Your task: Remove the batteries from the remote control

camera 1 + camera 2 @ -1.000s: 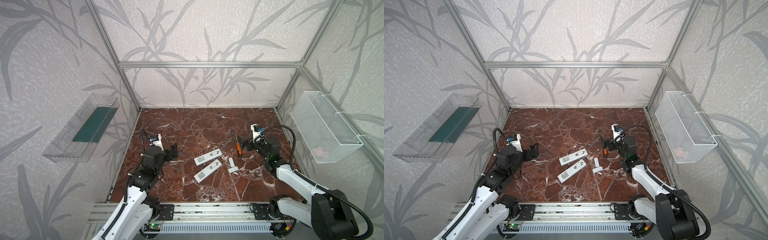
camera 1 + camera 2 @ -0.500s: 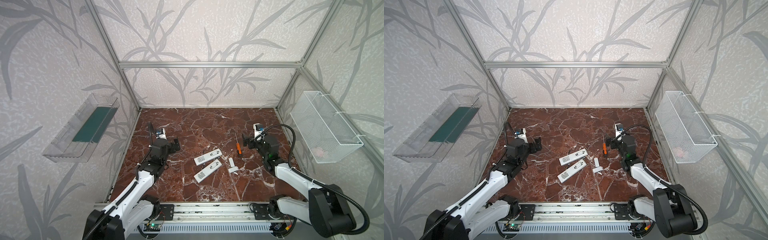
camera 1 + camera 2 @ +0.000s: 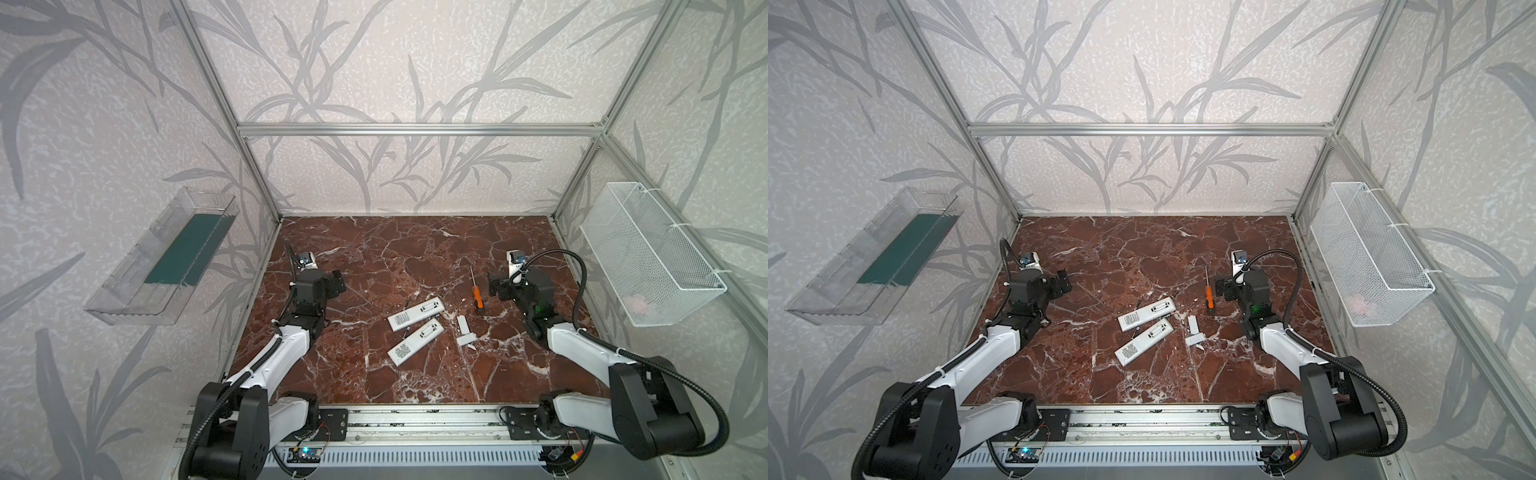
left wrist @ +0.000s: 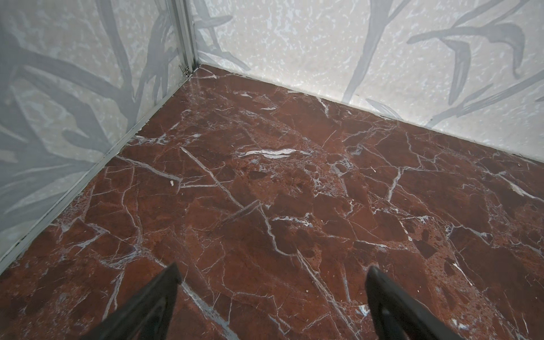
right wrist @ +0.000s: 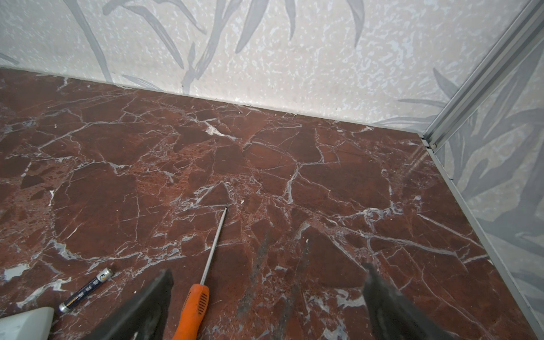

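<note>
Battery [image 5: 85, 290] lay loose between remote [image 5: 23, 322] and screwdriver [image 5: 191, 309], long axis angled toward the far edge of the desk [image 5: 294, 164]. My right tool [image 5: 268, 270] was nearer; it and my left tool [image 4: 272, 273] were spread, empty.

- tabletop [image 3: 374, 249]: dark red marble, white veins
- walls [image 3: 415, 62]: pale, grey leaf print
- screwdriver [image 5: 195, 300]: orange handle
- remotes [image 3: 415, 313]: white
- battery [image 5: 85, 290]: dark, yellowish marks
- basket [image 3: 648, 257]: white mesh

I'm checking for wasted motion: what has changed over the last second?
The left gripper moved a little toward the back wall, its arm's elbow rising into view; the right gripper barely shifted. Both stayed open and empty. The remotes, white cover pieces and screwdriver stayed put.
</note>
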Motion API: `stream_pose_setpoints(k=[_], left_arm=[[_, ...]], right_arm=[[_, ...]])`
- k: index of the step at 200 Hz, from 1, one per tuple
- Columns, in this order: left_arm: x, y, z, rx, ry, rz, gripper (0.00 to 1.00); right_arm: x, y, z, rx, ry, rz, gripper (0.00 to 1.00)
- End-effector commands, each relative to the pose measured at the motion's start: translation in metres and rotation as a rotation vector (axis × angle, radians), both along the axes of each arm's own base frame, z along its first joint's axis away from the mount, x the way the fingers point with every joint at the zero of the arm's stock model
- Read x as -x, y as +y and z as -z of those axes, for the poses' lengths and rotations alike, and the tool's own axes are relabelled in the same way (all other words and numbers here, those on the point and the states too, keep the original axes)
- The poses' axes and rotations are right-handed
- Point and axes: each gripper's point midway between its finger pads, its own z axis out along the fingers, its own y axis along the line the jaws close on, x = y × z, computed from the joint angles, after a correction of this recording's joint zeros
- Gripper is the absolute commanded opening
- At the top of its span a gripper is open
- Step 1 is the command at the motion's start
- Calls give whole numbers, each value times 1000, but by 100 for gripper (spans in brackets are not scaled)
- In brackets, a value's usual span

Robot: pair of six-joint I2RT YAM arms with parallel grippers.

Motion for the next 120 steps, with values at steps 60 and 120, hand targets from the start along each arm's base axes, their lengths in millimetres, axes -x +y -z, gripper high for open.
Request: stream_pose_setpoints(k=[60,120], left_arm=[[-2,26,0,-127,-23,-66,100],[0,49,11,-197,-40,-143,100]], right_arm=[[-6,-6,17,60,7,-16,99],[-6,-3,38,59,-31,-32,99]])
